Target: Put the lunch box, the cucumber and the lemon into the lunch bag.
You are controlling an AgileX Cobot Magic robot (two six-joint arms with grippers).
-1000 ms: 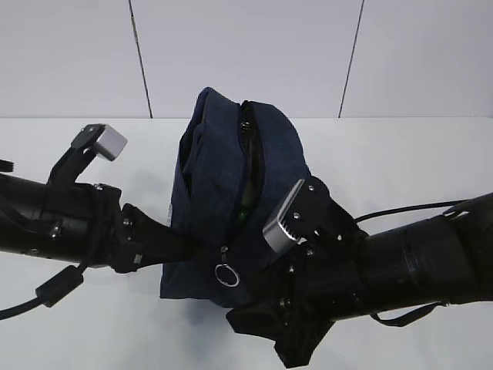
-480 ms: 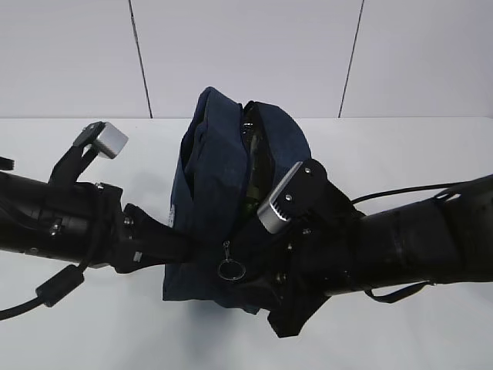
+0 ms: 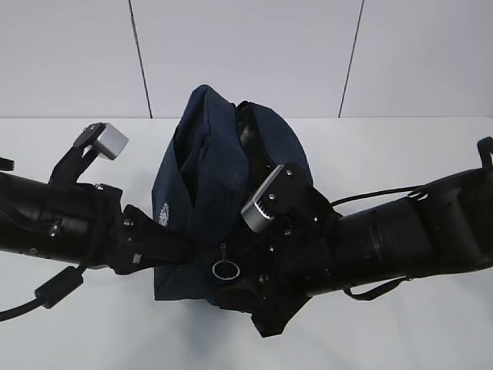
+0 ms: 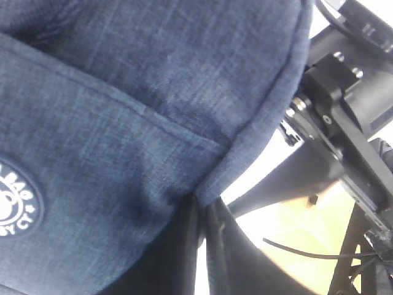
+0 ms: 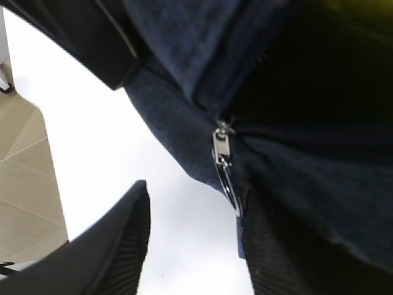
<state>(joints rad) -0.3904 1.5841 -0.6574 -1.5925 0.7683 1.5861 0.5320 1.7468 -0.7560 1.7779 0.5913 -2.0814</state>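
The dark navy lunch bag (image 3: 208, 185) stands mid-table, leaning left, with its round white logo (image 3: 161, 215) showing. Its top opening (image 3: 250, 142) is dark inside. The lunch box and cucumber are hidden, but something yellow, likely the lemon, shows inside the bag in the right wrist view. My left gripper (image 3: 185, 248) is shut on the bag's lower left edge; in the left wrist view it (image 4: 202, 212) pinches the fabric seam beside the logo (image 4: 15, 206). My right gripper (image 3: 235, 297) is open at the bag's front bottom. In the right wrist view it (image 5: 196, 196) is open, and the metal ring pull (image 5: 226, 175) hangs next to its right finger (image 5: 288, 258).
The white table (image 3: 400, 154) runs back to a pale panelled wall. Both black arms lie low across the table in front of the bag, the right arm (image 3: 400, 239) with a loose cable. The right arm's frame (image 4: 344, 117) shows in the left wrist view.
My right arm has moved left against the bag. The bag has tipped left, so its logo now shows, and the green seen through the opening is no longer visible. The left arm has stayed.
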